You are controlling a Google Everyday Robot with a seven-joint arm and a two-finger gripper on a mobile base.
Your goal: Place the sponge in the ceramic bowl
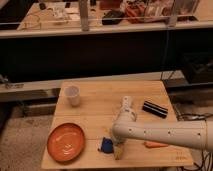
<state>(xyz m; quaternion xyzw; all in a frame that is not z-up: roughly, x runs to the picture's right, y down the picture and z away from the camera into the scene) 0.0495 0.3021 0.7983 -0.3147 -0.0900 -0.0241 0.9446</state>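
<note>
**Arm held low over the table's front right part**

A single white arm (165, 134) is seen entering from beyond the right edge of the table (90, 107). It is held nearly level, just above the table's front right part, and is extended toward the middle of the table's front edge. At its far end a rounded joint (123, 129) is formed, from which a short white link (127, 106) is raised toward the table's centre. Below that joint the gripper (117, 150) is pointed downward, near the middle of the table's front edge and close to its surface. Whether the tabletop is touched cannot be made out.
</note>
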